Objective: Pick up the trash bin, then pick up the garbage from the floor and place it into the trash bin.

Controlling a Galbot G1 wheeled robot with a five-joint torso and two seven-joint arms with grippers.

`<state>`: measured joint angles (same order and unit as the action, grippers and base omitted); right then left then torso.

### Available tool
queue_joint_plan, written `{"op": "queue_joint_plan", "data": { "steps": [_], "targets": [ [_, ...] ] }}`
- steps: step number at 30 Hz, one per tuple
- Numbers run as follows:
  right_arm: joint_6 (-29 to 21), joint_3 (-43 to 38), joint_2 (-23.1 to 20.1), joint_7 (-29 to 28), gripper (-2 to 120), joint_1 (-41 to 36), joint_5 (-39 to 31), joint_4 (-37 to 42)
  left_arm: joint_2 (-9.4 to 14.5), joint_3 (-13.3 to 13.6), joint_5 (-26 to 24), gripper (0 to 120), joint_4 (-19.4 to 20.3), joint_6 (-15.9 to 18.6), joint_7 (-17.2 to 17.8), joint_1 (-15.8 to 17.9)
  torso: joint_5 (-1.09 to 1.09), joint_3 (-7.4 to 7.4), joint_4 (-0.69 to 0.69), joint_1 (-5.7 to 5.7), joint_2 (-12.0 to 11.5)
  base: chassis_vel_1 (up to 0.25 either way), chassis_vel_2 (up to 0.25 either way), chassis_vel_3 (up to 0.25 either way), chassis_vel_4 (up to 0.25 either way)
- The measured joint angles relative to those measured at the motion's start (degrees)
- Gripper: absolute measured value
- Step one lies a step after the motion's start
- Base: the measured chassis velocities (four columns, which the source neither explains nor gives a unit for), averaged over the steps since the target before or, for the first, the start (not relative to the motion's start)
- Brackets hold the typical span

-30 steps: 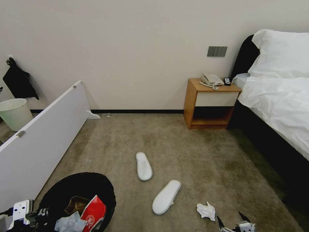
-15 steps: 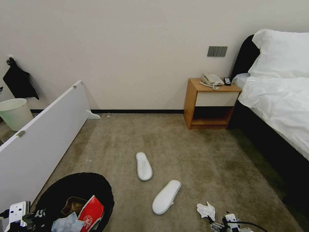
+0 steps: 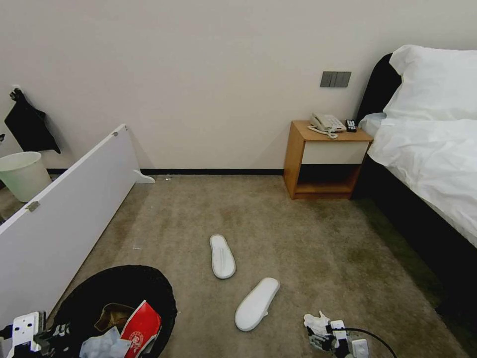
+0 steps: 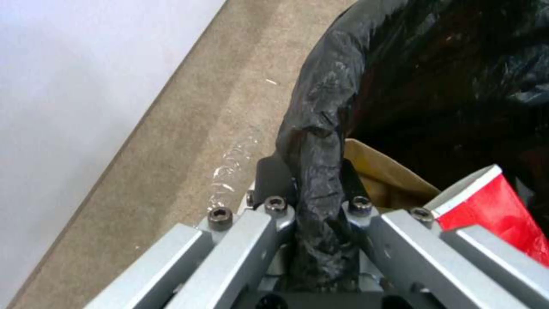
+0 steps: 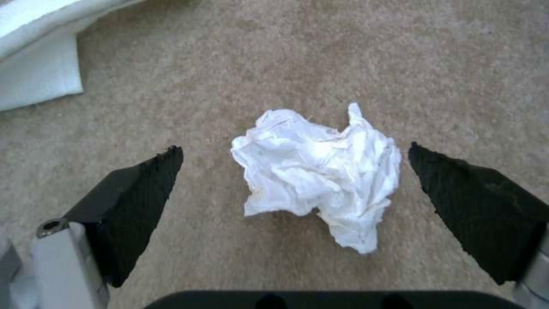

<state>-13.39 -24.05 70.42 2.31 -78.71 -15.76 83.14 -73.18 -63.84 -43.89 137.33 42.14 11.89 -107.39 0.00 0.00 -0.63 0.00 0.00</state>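
The trash bin (image 3: 119, 286), lined with a black bag, sits at the lower left and holds a red paper cup (image 3: 141, 328), a brown box (image 3: 113, 314) and tissue. My left gripper (image 3: 58, 332) is shut on its rim; the left wrist view shows the gripper (image 4: 313, 171) clamping the black bag edge (image 4: 320, 128). A crumpled white tissue (image 3: 315, 321) lies on the carpet at the lower right. My right gripper (image 3: 325, 339) hangs over it, and the right wrist view shows the gripper (image 5: 293, 150) open with the tissue (image 5: 320, 176) between its fingers. Two white slippers (image 3: 222, 256) (image 3: 257, 303) lie mid-floor.
A white board (image 3: 64, 219) leans along the left, with a pale bucket (image 3: 22, 174) behind it. A wooden nightstand (image 3: 325, 159) with a phone stands at the far wall. The bed (image 3: 437, 154) runs along the right. Open carpet lies between them.
My right gripper has moved left and towards the tissue, and now straddles it. The bin and my left gripper have barely shifted.
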Motion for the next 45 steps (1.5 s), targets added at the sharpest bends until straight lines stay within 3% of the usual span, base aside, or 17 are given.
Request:
{"op": "queue_joint_plan", "data": {
  "steps": [28, 35, 37, 45],
  "targets": [
    [-1.9, 0.0, 1.9, -0.7, 100, 4.1, 1.2, -5.6, -0.4, -0.2, -0.1, 3, 0.8, 0.0, 0.0, -0.4, 0.0, 0.0, -0.01, 0.0, 0.0, 0.0, 0.0, 0.0, 0.0],
    [-2.1, 0.3, 2.4, -0.2, 75, 6.5, 1.2, -8.8, -0.6, -0.2, -0.1, 3, 1.0, 0.0, 0.0, -0.4, 0.0, 0.0, 0.0, 0.0, 0.0, 0.0, 0.0, 0.0, 0.0],
    [-2.1, 0.4, 2.4, -0.2, 73, 6.6, 1.2, -9.0, -0.6, -0.2, -0.1, 3, 1.1, 0.0, 0.0, -0.5, 0.0, 0.0, 0.0, 0.0, 0.0, 0.0, 0.0, 0.0, 0.0],
    [-2.0, 0.4, 2.6, 0.7, 38, 8.9, 1.2, -13.0, -0.8, -0.3, -0.2, 3, 1.2, 0.0, 0.1, -0.7, 0.0, 0.0, 0.01, 0.0, 0.0, 0.0, 0.0, 0.0, 0.0]
  ]
}}
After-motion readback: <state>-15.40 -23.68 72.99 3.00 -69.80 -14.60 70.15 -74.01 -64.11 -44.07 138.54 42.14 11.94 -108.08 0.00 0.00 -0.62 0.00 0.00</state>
